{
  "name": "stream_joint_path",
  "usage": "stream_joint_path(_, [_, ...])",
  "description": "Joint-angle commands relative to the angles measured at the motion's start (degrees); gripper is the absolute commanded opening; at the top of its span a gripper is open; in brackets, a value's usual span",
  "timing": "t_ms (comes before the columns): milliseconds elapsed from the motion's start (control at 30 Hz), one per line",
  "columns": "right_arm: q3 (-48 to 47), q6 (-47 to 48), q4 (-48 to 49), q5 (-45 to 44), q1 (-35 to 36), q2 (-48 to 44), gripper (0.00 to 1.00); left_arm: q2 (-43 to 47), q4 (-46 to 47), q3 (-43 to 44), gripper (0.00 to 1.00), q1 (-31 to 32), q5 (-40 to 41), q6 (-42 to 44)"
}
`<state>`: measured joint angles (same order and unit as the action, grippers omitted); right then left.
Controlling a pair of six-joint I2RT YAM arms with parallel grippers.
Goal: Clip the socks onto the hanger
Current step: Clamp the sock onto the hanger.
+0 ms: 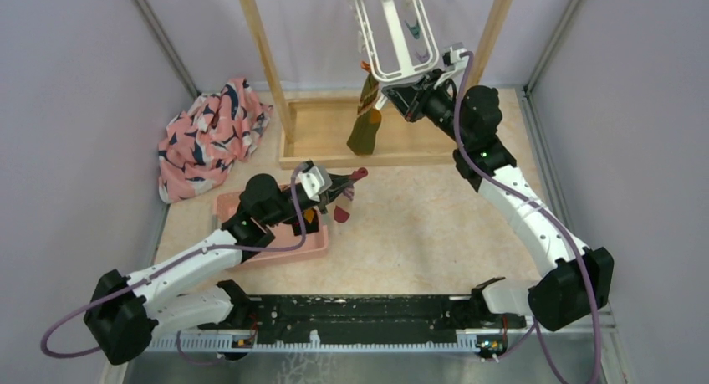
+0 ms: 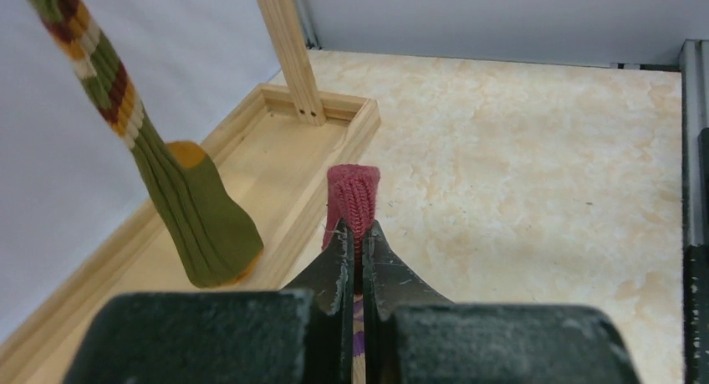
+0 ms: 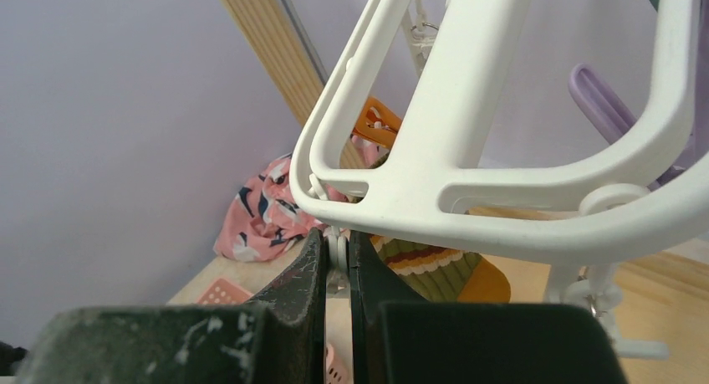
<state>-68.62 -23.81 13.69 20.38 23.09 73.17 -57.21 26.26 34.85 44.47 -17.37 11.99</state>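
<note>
The left fingers (image 2: 334, 263) are pinching a red-tipped sock (image 2: 354, 192) over the counter (image 1: 418, 225), near the wooden rack (image 2: 288, 58). The right fingers (image 3: 309, 271) are pressing together on the lower corner of the white hanger (image 3: 468, 175), from which an olive-green striped sock (image 2: 201, 225) is dangling down to the rack's base.

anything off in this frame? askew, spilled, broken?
The hanger looks tilted, with the right gripper pinching a white piece under its near corner. The pink patterned cloth lies crumpled in the far-left corner. No spill or damage shows.
</note>
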Motion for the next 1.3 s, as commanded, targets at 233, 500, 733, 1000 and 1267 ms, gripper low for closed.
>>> stream_joint_path(233, [0.7,2.7,-9.4,6.1,0.7,-2.1,0.00,-12.1,19.6,9.7,0.00,-0.1,-9.2,14.4])
stream_joint_path(500, [0.5,3.2,-10.1,5.6,0.7,-2.1,0.00,-17.4,20.1,15.3,0.00,-0.2,-7.8,20.5])
stream_joint_path(733, [0.3,3.4,-10.6,5.3,0.7,-2.4,0.00,-19.3,20.4,16.0,0.00,-0.3,-4.5,24.4])
stream_joint_path(1000, [0.2,3.9,-11.2,5.0,0.7,-2.4,0.00,-21.8,21.6,17.0,0.00,-0.9,-2.8,26.4])
stream_joint_path(1267, [0.2,4.4,-11.7,4.7,0.7,-2.6,0.00,-24.4,23.4,18.8,0.00,-1.1,-0.5,28.3])
